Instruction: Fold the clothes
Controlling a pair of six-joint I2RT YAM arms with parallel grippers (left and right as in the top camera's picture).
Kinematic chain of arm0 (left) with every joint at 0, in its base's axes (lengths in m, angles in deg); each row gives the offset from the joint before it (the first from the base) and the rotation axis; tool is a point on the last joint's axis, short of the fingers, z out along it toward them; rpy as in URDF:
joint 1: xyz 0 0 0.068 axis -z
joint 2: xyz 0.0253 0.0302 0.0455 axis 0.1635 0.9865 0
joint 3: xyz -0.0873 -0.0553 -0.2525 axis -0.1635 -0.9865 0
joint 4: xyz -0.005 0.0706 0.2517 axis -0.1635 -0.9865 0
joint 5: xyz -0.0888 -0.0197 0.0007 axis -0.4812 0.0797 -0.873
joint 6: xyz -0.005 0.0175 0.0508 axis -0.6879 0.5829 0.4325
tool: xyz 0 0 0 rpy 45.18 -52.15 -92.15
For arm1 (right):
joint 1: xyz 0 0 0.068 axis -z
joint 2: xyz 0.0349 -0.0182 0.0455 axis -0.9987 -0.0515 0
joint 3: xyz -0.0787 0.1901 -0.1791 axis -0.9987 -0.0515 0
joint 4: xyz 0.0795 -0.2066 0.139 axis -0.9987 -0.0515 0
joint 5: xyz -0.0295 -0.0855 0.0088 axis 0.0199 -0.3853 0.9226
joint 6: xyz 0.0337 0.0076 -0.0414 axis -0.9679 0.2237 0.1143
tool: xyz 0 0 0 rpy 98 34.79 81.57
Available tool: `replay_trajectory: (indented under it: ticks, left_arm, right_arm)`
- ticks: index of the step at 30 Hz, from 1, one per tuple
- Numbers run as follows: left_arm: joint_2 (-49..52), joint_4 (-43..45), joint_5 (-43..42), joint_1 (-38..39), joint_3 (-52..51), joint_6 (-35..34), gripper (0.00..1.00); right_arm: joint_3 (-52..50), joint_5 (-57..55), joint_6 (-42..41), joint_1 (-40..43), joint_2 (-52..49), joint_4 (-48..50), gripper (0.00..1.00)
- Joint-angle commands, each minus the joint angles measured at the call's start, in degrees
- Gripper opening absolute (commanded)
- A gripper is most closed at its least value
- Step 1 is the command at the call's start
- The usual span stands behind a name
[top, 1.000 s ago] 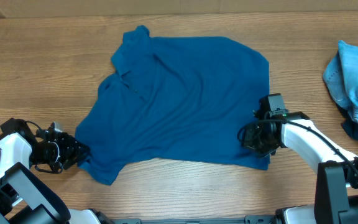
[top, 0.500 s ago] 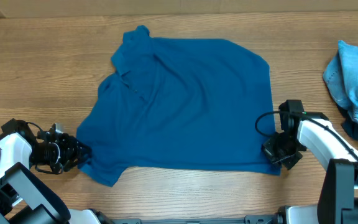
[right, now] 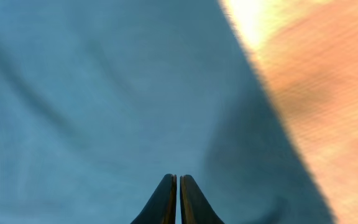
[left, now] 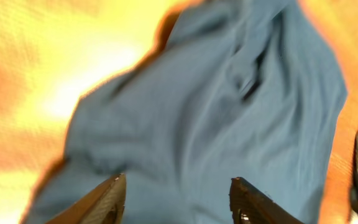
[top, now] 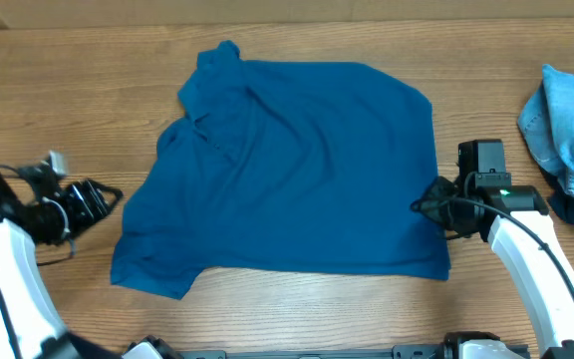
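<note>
The deep-blue shirt (top: 297, 160) lies spread on the wooden table, collar at the upper left. My left gripper (top: 103, 196) is open and empty, raised just left of the shirt's lower left corner. In the left wrist view its fingers (left: 176, 180) are wide apart above the shirt (left: 229, 112). My right gripper (top: 424, 206) is at the shirt's right edge, near the lower right corner. In the right wrist view its fingers (right: 178, 177) are pressed together with nothing between them, over the shirt (right: 104, 93).
A crumpled light-blue denim garment (top: 566, 125) lies at the right edge of the table, with a darker garment (top: 571, 211) just below it. Bare wooden table (top: 58, 120) surrounds the shirt.
My left gripper has let go of the shirt's lower left corner, opened and drawn back up and left. My right gripper has moved from the lower right hem up to the right edge.
</note>
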Motion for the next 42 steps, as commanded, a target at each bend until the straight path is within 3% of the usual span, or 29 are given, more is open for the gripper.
replay_trajectory:
  ticks: [1, 4, 7, 12, 23, 32, 36, 37, 38, 40, 42]
  left_arm:
    - [-4.33, 5.09, -2.64, 1.66, 2.08, -0.59, 0.65]
    - [-3.74, 10.99, -2.69, 3.63, 2.08, -3.63, 0.70]
    - [-1.29, 17.16, -2.62, 6.71, 2.05, -4.31, 0.74]
    - [6.91, 24.90, -1.36, 12.35, 2.05, -4.59, 0.75]
    - [28.89, 37.86, -1.86, 15.82, 2.05, -9.90, 0.75]
    - [36.17, 43.34, -8.76, 16.57, 2.05, -12.41, 0.70]
    - [36.44, 43.91, -8.50, 18.27, 2.05, -12.24, 0.59]
    - [36.44, 45.31, -8.48, 19.10, 2.05, -12.83, 0.23]
    - [36.44, 45.88, -8.44, 19.17, 2.05, -13.18, 0.16]
    - [36.41, 47.15, -7.89, 19.19, 2.08, -14.43, 0.04]
    - [36.20, 47.74, -7.10, 19.15, 2.10, -14.78, 0.04]
  right_arm:
    - [1.20, 11.47, 5.79, -0.20, -0.31, 3.02, 0.08]
    - [1.20, 11.61, 5.95, -0.20, -0.46, 4.07, 0.14]
    - [1.20, 15.26, 11.47, -0.20, -0.46, 4.85, 0.33]
    - [1.20, 22.60, 14.78, -0.20, -0.46, 4.46, 0.47]
    - [1.20, 22.69, 14.73, -0.17, -0.46, 0.66, 0.52]
    - [1.20, 20.26, 14.49, -0.17, -0.46, -1.68, 0.53]
    - [1.20, 19.87, 14.49, -0.17, -0.46, -1.81, 0.53]
    - [1.20, 19.89, 14.47, -0.17, -0.46, -1.99, 0.52]
    - [1.20, 19.89, 14.49, -0.17, -0.46, -2.10, 0.52]
    - [1.20, 19.87, 14.51, -0.17, -0.46, -2.34, 0.51]
    - [1.20, 19.87, 14.51, -0.17, -0.46, -2.47, 0.50]
